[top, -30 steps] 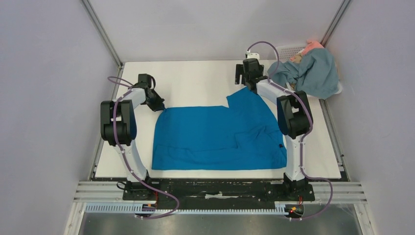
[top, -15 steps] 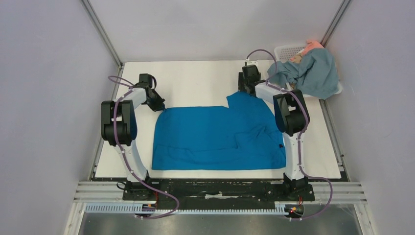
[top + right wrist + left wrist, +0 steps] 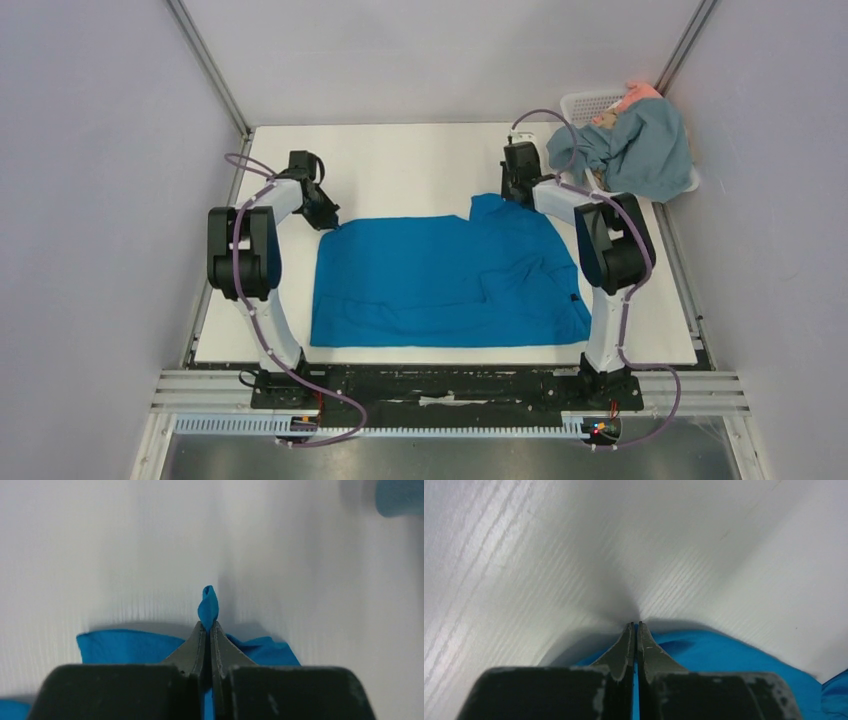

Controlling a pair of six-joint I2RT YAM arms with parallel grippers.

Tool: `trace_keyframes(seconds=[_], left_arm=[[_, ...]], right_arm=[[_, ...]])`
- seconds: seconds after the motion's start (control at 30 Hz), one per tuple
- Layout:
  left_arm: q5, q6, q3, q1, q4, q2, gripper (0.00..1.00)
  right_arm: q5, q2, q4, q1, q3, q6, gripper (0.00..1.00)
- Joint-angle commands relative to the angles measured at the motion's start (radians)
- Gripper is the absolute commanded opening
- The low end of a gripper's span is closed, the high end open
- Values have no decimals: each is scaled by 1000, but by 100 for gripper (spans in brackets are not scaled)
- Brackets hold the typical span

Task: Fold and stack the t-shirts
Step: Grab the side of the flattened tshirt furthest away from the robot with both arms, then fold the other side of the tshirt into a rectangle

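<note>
T-shirts, status: the cobalt-blue t-shirt (image 3: 440, 280) lies spread on the tabletop (image 3: 400, 160), from mid-table toward the near edge. It is partly doubled over and rumpled along its right side. The grey-blue t-shirt (image 3: 640, 150) is heaped over the basket (image 3: 583, 103) at the far right corner, with salmon-pink cloth (image 3: 640, 95) showing behind it.

Jaws: the left gripper (image 3: 323, 215) is clenched at the far left corner of the cobalt-blue t-shirt. The right gripper (image 3: 512, 192) is clenched on its far right corner. Both pinch cloth.

Handling (judgement): the fabric looks light, limp and thin, with no stiffness of its own. It will likely sag between two holds and drag on the tabletop rather than slide as a sheet. Corners and hem edges are the sensible holds, taken as a matched pair so the edge lifts straight. Doubled areas are a risk, since a pinch may catch only one layer.

View comparison: the top view gives the whole layout and both corner positions, but not what sits between the jaws. The right wrist view shows a twisted nub of blue poking out past the fingertips, so the bite looks deep. The left wrist view shows only a blue sliver in the slit between the fingers and none past the tips, so that bite may be shallower. Neither wrist view shows the basket.
</note>
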Motion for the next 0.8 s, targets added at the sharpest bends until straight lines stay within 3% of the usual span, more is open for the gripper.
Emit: trace_keyframes(seconds=[0.0,0.37,0.77], left_arm=[[-31,37,-37,-42,-27,-104,2],[-82,23,-245,-71,19,-341,2],[-99,14,-459,-73,53,-657,2]], right_arm=[[-24,-222,55,8,-157,-11,0],[-104,-661,102,62,-577,-8,0],[-87,-1028,-41,87,-817,-7,1]])
